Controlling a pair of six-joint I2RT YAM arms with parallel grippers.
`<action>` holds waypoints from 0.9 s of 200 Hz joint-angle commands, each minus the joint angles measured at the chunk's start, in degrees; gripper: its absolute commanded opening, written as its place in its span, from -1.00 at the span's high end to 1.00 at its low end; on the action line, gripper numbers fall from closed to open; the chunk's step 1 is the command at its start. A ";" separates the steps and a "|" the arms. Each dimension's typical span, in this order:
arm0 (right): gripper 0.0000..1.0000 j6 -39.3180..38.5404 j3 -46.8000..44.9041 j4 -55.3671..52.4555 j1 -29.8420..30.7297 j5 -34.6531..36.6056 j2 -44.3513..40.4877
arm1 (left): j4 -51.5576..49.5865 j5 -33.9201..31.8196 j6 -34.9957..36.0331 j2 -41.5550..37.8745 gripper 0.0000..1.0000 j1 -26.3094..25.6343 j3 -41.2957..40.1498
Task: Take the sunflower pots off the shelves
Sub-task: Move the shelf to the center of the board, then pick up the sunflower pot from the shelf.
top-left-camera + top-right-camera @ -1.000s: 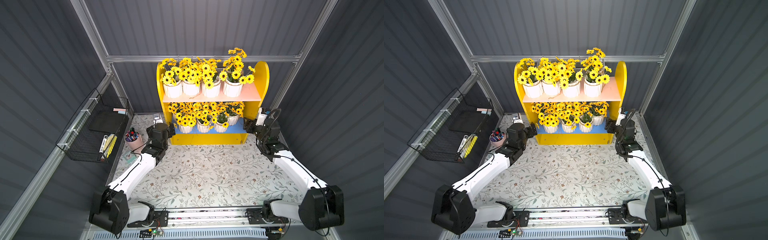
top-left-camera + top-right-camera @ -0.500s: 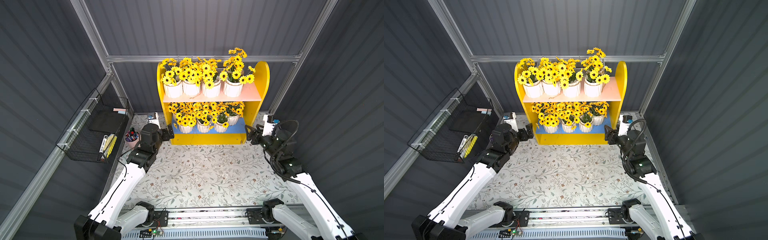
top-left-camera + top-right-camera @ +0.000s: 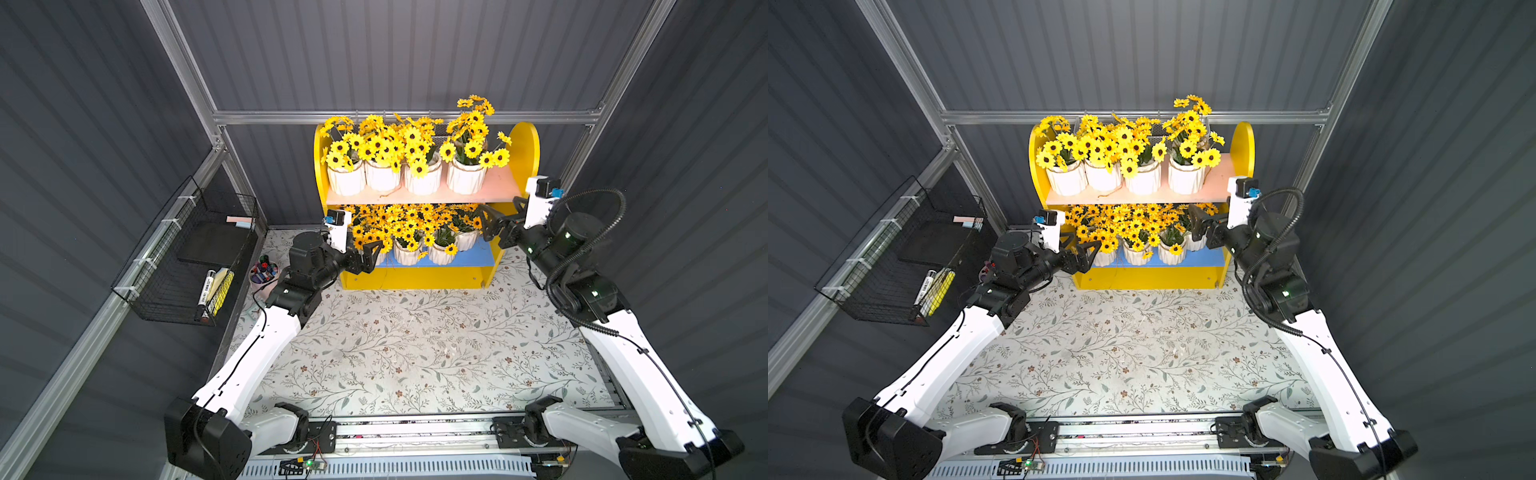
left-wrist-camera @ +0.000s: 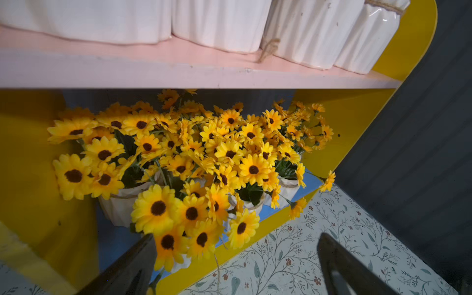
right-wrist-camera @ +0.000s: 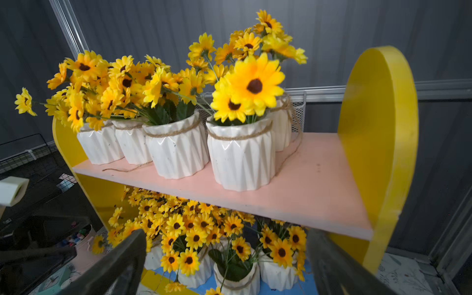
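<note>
Sunflower pots (image 5: 240, 158) crowd both tiers of the shelves (image 5: 378, 127). Left fingers (image 4: 127, 270) and right fingers (image 5: 115, 265) gape wide and empty, one at each end of the shelves' lower tier. The pots look glazed, rigid, slippery and breakable, with floppy flowers, so pinch the ribbed body below the twine.

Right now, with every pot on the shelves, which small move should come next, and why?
Probably bring the right pincer up and forward to the rightmost front pot on the pink upper board. That pincer is open, empty, and already rising towards this pot.
</note>
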 commanded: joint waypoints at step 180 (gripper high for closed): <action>-0.98 -1.35 19.52 2.38 -0.29 1.07 21.08 | 5.73 3.29 0.04 -2.75 -0.99 -0.02 -4.59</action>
